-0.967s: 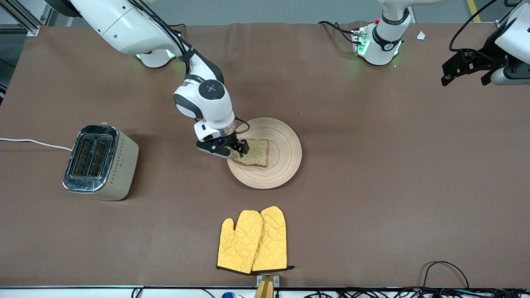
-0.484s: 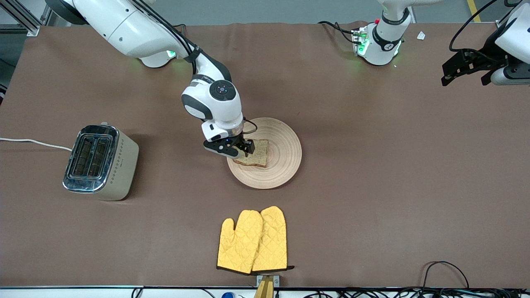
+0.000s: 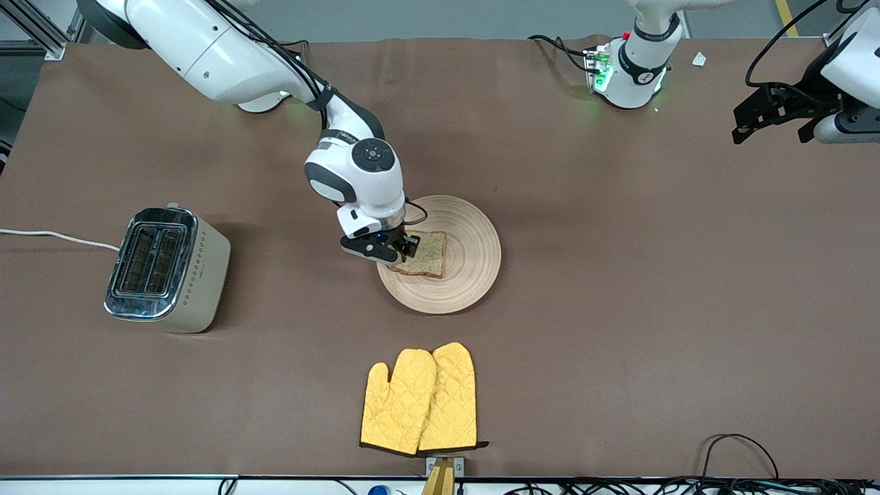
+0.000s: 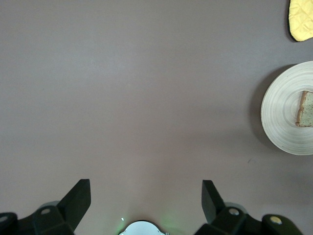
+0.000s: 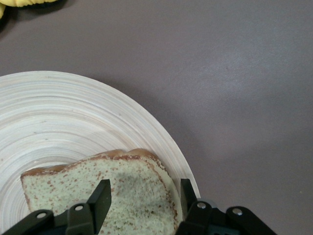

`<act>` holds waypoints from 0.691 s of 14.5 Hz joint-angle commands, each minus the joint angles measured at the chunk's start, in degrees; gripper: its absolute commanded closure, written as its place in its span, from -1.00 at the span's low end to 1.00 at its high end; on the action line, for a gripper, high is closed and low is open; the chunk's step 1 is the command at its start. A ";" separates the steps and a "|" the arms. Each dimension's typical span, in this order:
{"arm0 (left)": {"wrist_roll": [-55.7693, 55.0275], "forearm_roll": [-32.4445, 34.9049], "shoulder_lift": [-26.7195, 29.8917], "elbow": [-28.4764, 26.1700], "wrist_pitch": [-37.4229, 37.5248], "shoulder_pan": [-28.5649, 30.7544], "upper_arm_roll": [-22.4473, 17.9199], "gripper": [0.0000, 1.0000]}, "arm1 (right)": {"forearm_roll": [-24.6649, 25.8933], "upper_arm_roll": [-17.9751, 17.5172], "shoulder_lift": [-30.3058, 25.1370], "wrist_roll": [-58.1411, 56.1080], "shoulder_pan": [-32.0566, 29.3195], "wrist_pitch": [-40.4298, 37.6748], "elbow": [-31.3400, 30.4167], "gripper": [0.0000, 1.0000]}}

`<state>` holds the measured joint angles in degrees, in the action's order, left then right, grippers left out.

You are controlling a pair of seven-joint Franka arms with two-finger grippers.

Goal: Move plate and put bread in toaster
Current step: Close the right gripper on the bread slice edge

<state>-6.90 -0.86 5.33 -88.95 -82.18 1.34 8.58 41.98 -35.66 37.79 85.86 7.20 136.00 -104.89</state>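
Note:
The brown wholegrain bread (image 3: 427, 253) lies flat on the pale wooden plate (image 3: 474, 254) in the middle of the table. My right gripper (image 3: 405, 251) is down at the slice's edge that faces the toaster. In the right wrist view its fingers stand apart astride the bread (image 5: 98, 191). One fingertip is over the crumb, the other at the crust beside the plate's (image 5: 73, 117) rim. The cream and chrome toaster (image 3: 165, 269) stands toward the right arm's end, slots up. My left gripper (image 3: 770, 117) waits open in the air at the left arm's end, over bare table (image 4: 145, 188).
A pair of yellow oven mitts (image 3: 421, 399) lies nearer to the front camera than the plate. The toaster's white cord (image 3: 55, 237) runs off the table's edge. Cables lie along the front edge. Brown table cover spreads between toaster and plate.
My right gripper has slid further over the bread and lowered onto its edge, and its fingers have drawn closer together. The left arm, plate and bread have not moved.

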 commanded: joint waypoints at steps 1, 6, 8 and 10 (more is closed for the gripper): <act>-0.57 0.69 0.03 -0.09 -0.61 -0.19 0.03 -1.00 | 1.70 -0.72 0.88 1.60 0.01 -0.39 0.83 -0.30; -0.57 0.60 -0.24 -0.09 -0.70 -0.19 0.03 -1.00 | 1.70 -0.72 0.97 2.47 0.19 -0.39 0.65 -0.11; -0.57 0.60 -0.24 -0.09 -0.70 -0.19 0.03 -1.00 | 1.70 -0.72 1.06 3.26 0.27 -0.21 0.56 -0.03; -0.57 0.60 -0.24 -0.17 -0.70 -0.19 0.03 -1.00 | 1.70 -0.72 1.32 3.18 0.10 -0.21 0.56 0.02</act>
<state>-6.90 -0.86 4.97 -88.95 -82.36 1.34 8.58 42.00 -35.80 38.19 87.11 7.41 135.99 -104.75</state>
